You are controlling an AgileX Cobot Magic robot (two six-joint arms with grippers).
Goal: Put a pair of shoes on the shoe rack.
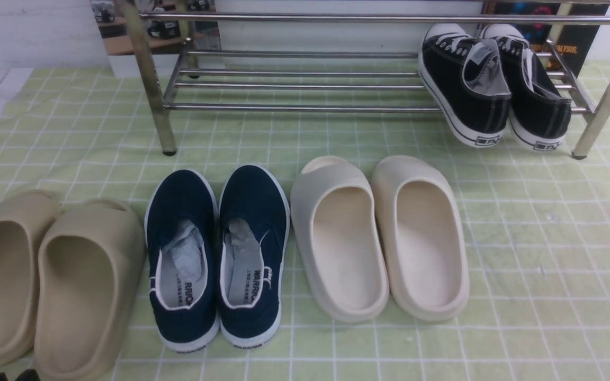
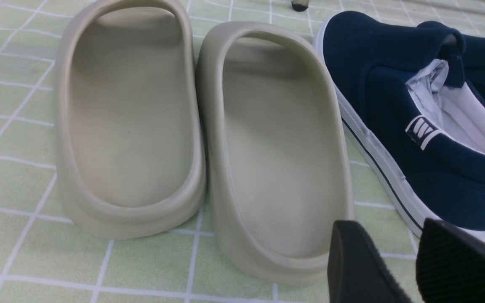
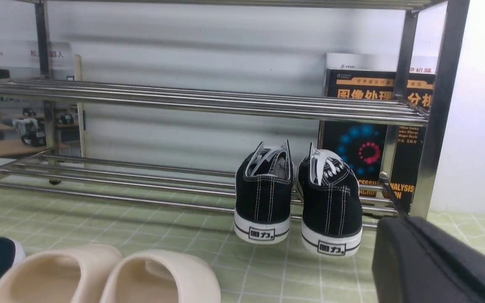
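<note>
Green checked cloth (image 1: 548, 254) covers the surface. In the front view the shoe rack (image 1: 305, 107) stands at the back against the wall. The pair of shoes (image 1: 466, 90) sits on its bottom shelf at the right end, long axes running front to back, toes to the wall and heels overhanging the front bar toward me. That is my right arm's side.

From the left wrist, my left gripper (image 2: 390, 235) hangs spread and empty by the tan slides (image 2: 267, 147) and navy slip-ons (image 2: 394, 126).

From the right wrist, my right gripper (image 3: 411, 244) is pressed together on nothing. The pair's heels face it from ahead, apart. I judge the placing done.
</note>
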